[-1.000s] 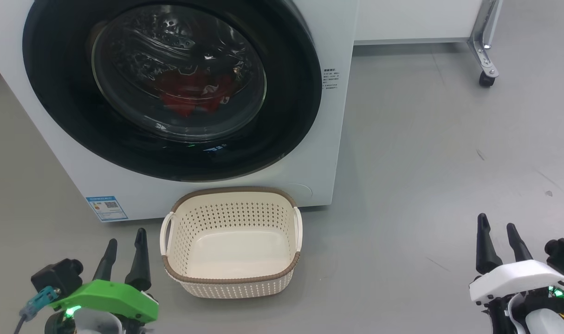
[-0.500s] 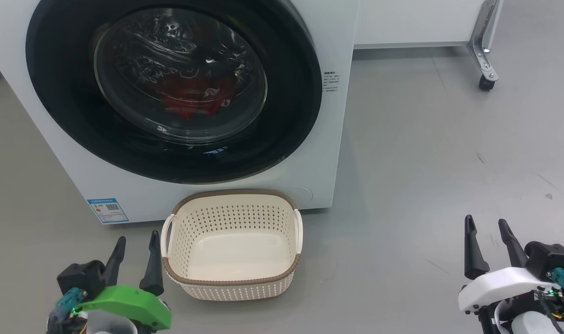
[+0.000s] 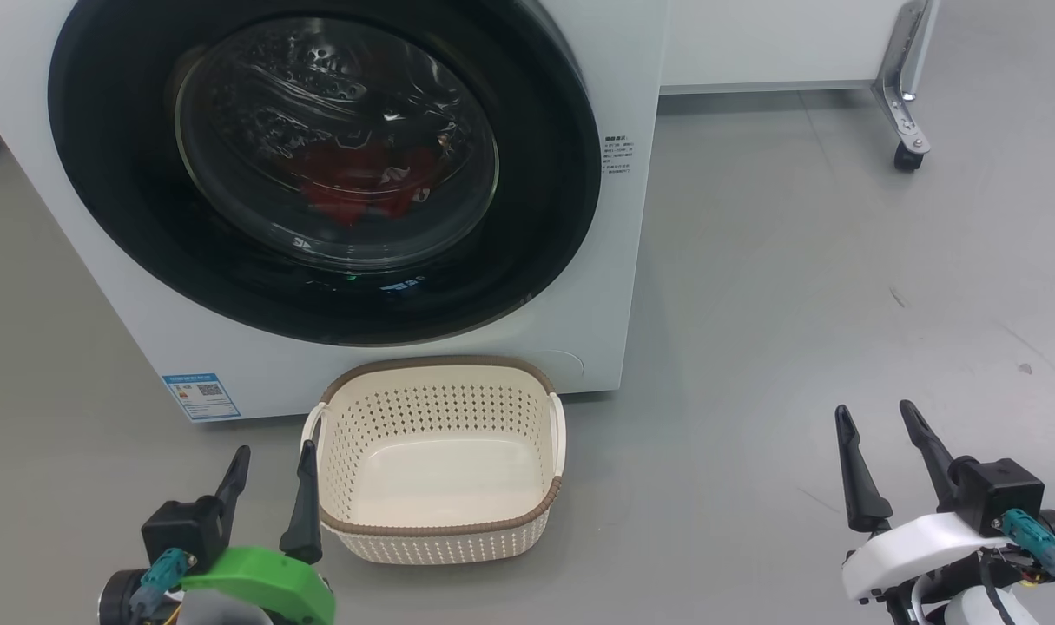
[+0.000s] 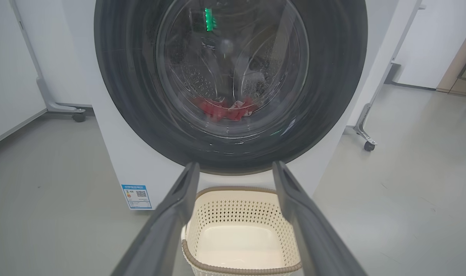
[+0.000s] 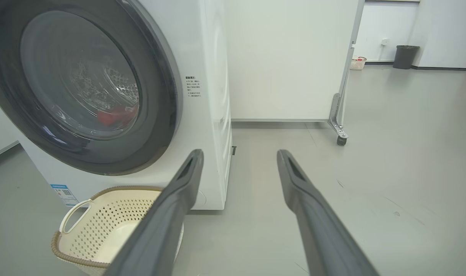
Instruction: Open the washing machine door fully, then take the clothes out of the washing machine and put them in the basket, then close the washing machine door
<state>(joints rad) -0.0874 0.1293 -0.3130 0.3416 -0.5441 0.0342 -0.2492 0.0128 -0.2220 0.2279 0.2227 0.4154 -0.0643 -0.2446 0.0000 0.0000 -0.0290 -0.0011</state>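
Opening step: round glossy black door (image 3: 544, 174) shut. Left tool (image 3: 275, 447), right tool (image 3: 873, 406) spread, empty. Next: catch door edge, pull.

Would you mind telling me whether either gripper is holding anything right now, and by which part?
Nothing is held: the left gripper and the right gripper are both open and empty.

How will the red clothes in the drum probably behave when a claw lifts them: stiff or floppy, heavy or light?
The clothes lie in a crumpled heap behind the washing machine door, so they are probably floppy and would droop when lifted. The heap looks small in the drum, so probably light; whether it is wet, hence heavier, cannot be told.
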